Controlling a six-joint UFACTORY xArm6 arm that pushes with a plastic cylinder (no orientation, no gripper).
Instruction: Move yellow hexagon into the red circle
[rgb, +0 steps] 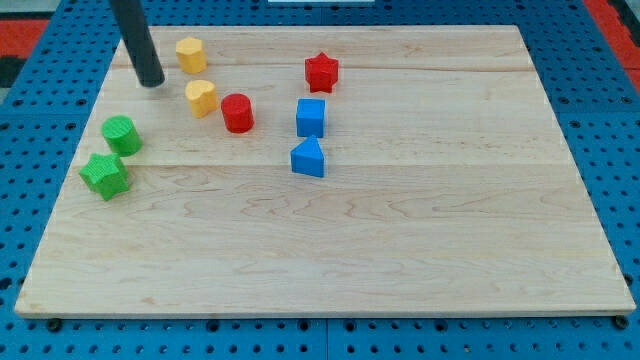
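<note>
My tip (152, 83), a bare rod with no jaws and holding nothing, sits near the board's top-left corner, left of the yellow hexagon (191, 54); best to get behind it on its top-left side, then push steadily toward the red circle (237, 113), steering clear of the yellow heart (201, 98).

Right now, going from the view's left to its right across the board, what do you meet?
Green star block → green round block → my tip → red round block → red star block.

Near the board's (330, 255) top-left corner, my tip (151, 82) rests just left of the yellow hexagon (191, 54) and the yellow heart (201, 98), touching neither. The red circle (237, 113) sits just right of the heart, with 2 blue blocks and a red star (322, 72) further right. 2 green blocks lie by the left edge.
</note>
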